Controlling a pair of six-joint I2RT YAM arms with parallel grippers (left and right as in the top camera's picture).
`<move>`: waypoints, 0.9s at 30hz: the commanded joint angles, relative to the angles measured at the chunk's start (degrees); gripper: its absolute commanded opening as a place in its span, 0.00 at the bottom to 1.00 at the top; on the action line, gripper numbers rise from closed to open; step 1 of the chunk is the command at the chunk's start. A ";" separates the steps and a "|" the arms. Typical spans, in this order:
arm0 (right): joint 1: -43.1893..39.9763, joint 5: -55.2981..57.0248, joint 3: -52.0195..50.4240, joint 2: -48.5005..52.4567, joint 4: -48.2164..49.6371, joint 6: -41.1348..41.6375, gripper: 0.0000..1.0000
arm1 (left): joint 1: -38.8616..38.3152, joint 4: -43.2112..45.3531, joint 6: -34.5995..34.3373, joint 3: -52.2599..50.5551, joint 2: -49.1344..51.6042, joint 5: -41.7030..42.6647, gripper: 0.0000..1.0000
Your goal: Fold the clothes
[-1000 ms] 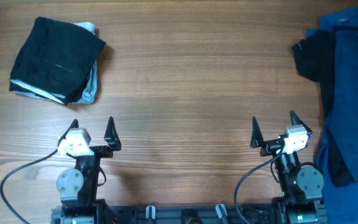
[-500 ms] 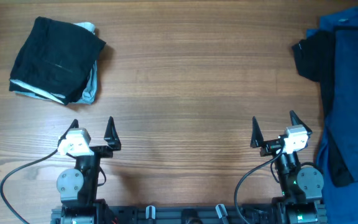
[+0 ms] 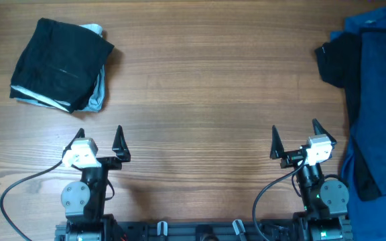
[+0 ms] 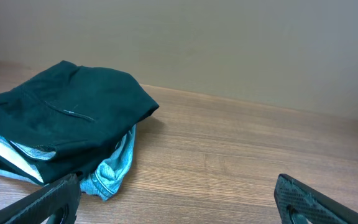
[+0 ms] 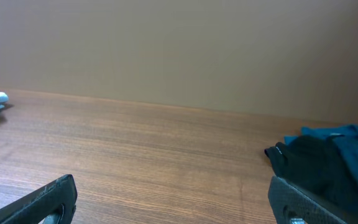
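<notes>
A wooden table point(image 3: 206, 87) held a folded black garment point(image 3: 59, 63) over a mostly hidden pale blue garment point(image 3: 98, 94) at far left. A navy heap point(image 3: 380, 107) ran off the right edge, with a black piece point(image 3: 332, 60) beside it. The left gripper point(image 3: 99, 134) and right gripper point(image 3: 294, 130) stood spread wide, empty.

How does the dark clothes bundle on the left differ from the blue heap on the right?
The folded dark garment bundle is compact and squared; the loose heap of blue and black garments sprawls past the picture's edge. The bundle is mostly near-black over pale blue denim; the heap is mostly deep blue. Both rest on the wooden table.
</notes>
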 commanded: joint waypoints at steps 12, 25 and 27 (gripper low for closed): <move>0.24 -0.46 -0.07 -0.22 0.17 -1.03 1.00 | -0.33 0.15 -0.11 -0.57 -0.31 -0.57 1.00; 0.24 -0.44 -0.07 -0.22 0.81 -1.20 1.00 | -0.33 0.15 -0.11 -0.57 -0.31 -0.57 1.00; 0.24 -0.44 -0.07 -0.22 0.72 -1.20 1.00 | -0.33 0.15 -0.11 -0.57 -0.31 -0.57 1.00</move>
